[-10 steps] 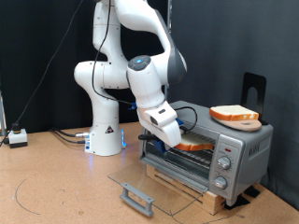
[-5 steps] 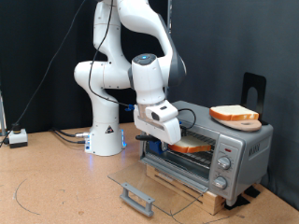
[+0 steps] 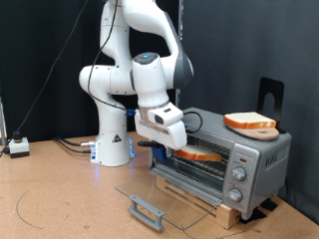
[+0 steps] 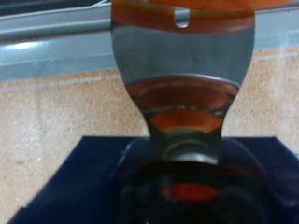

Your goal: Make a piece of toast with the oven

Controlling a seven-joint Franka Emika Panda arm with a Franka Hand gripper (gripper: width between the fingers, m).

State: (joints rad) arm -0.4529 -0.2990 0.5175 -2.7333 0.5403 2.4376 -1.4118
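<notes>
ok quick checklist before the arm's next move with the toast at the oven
1. Oven door open: ok, the glass door lies flat in front.
2. Toast position: ok, it sits at the oven mouth by the gripper.
3. Grip on toast: not direct, the gripper holds a spatula and the toast lies on its blade.
4. Second slice out of the way: ok, it rests on the wooden board on top of the oven.
5. Rack free for the toast: ok, the part in view is empty.

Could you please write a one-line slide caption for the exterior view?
The gripper at the open oven, by a piece of toast at its mouth; a second slice on top.
</notes>
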